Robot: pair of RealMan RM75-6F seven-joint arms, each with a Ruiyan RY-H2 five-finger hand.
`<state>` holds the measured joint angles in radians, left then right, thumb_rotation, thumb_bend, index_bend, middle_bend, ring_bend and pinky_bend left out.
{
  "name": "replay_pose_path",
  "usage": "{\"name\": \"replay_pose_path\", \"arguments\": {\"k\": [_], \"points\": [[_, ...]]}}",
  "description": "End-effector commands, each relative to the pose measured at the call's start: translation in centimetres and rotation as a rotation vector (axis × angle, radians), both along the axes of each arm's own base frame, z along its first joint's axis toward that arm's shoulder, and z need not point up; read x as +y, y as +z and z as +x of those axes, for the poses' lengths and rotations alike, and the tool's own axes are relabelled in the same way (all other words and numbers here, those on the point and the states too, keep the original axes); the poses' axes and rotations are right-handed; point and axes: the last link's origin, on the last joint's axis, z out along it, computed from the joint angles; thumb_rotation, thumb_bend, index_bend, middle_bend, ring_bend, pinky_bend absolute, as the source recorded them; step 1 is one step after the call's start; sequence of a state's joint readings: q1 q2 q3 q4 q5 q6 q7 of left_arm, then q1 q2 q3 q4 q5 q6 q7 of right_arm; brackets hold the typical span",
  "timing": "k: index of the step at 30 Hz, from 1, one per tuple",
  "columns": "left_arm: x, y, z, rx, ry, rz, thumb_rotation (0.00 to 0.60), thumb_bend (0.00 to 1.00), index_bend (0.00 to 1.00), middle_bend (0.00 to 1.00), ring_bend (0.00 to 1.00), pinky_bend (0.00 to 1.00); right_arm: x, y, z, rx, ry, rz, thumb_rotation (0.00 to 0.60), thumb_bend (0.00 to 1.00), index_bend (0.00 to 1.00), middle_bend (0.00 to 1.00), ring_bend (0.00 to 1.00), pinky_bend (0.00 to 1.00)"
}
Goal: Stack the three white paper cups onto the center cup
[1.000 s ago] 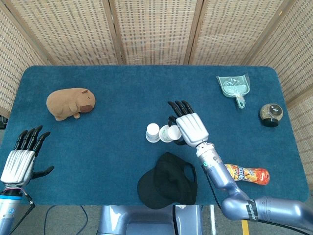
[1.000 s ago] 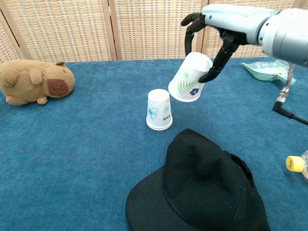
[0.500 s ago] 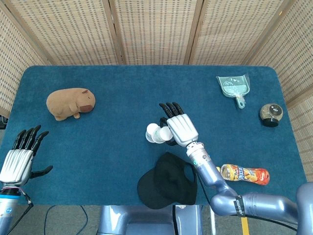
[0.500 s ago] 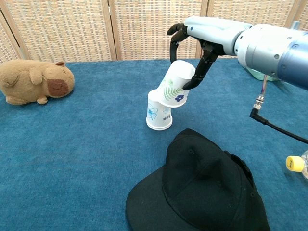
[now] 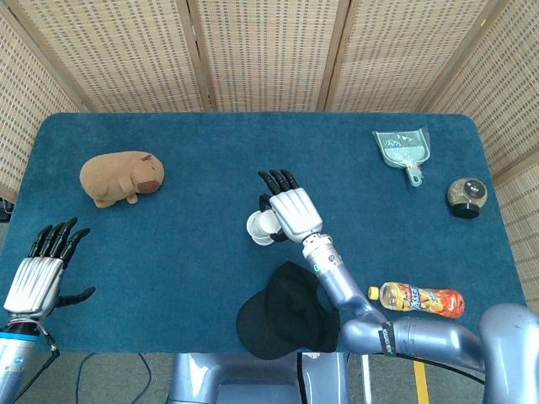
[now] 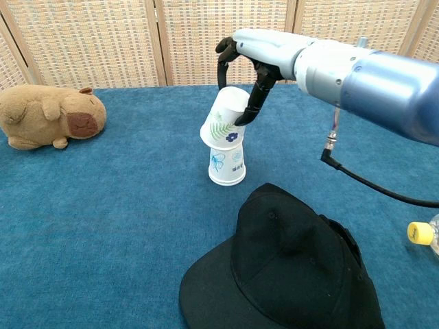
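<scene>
Right hand (image 6: 255, 58) grips my leaf-print cup (image 6: 223, 125), upside down and tilted, its rim over the top of the center cup (image 6: 227, 166). Right arm reaches across above the black cap (image 6: 288, 271). Left hand (image 5: 38, 273) empty, fingers spread, at the blue table (image 5: 202, 151) edge. Wicker screens behind.

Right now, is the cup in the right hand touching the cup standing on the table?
Touching. The chest view shows the held cup, gripped by the right hand, tilted with its open rim lapping over the top of the standing cup.
</scene>
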<state>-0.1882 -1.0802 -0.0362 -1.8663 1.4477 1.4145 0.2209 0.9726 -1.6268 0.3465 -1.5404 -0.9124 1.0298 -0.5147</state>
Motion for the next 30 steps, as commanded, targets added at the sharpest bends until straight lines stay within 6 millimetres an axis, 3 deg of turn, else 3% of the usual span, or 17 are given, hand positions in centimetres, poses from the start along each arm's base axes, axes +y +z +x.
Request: {"name": "replay_pose_path", "arguments": {"k": [1,3,12,22,30], "points": [[0.0,0.0,0.0,0.001,-0.001,-0.002,0.600,0.10,0.11,0.00,0.00,0.00,-0.5,-0.7,0.6,0.019,0.008,0.003,0.600,0.14,0.27,0.02,0.00,0.00],[0.0,-0.1,0.0,-0.003,0.000,-0.004,0.600,0.10,0.11,0.00,0.00,0.00,-0.5,-0.9,0.5,0.033,0.003,0.002,0.600,0.13,0.19,0.00,0.00,0.00],[-0.2,-0.3,0.1,0.009,-0.009,-0.008,0.600,0.10,0.11,0.00,0.00,0.00,0.2,-0.1,-2.5,0.039,-0.058,-0.003,0.600,0.13,0.19,0.00,0.00,0.00],[-0.7,-0.5,0.3,0.026,-0.031,-0.008,0.600,0.10,0.10,0.00,0.00,0.00,3.3,3.2,-9.5,0.036,-0.117,-0.060,0.600,0.13,0.18,0.00,0.00,0.00],[-1.5,-1.4,0.3,0.040,-0.026,-0.013,0.600,0.10,0.00,0.00,0.00,0.00,6.2,7.0,-15.8,0.114,-0.161,-0.175,0.600,0.13,0.08,0.00,0.00,0.00]]}}
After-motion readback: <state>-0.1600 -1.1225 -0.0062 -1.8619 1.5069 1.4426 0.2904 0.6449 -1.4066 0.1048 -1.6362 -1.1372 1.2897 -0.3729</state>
